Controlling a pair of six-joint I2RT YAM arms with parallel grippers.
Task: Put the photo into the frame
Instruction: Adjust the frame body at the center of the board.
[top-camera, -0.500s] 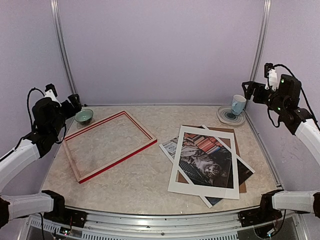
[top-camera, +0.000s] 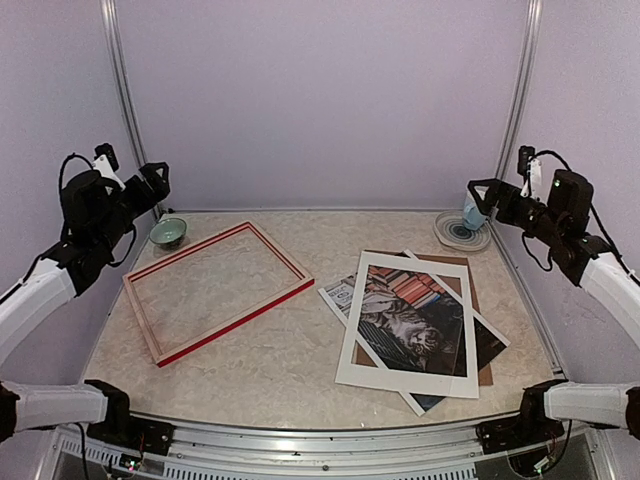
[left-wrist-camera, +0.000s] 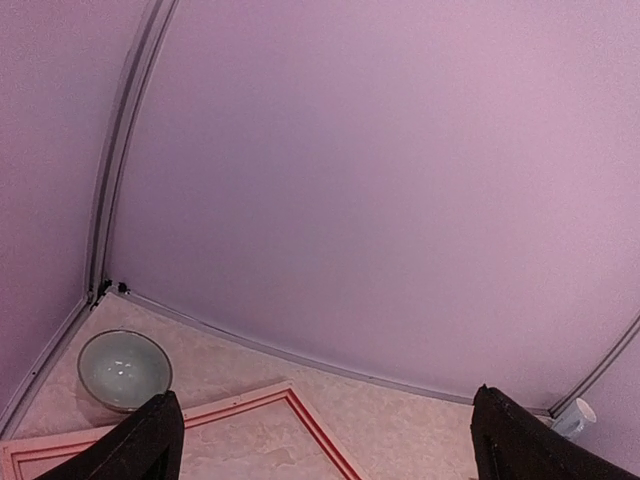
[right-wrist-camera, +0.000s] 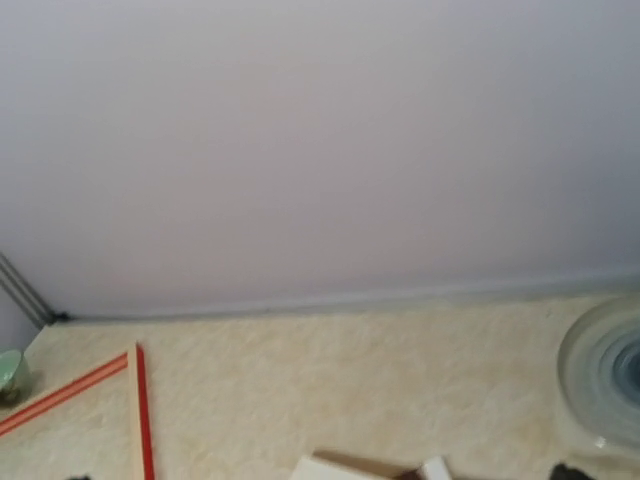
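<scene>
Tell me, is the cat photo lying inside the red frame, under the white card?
Not quite. The cat photo does lie under the white card, but it is not inside the red frame. The frame lies on the left with only tabletop showing through it, and the photo lies apart on the right. The top view shows this.

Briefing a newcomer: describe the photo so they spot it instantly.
On the table's right half lies a stack. The photo sits under the white mat, showing through its window. Only it pictures a cat on books; the board is plain brown.
</scene>
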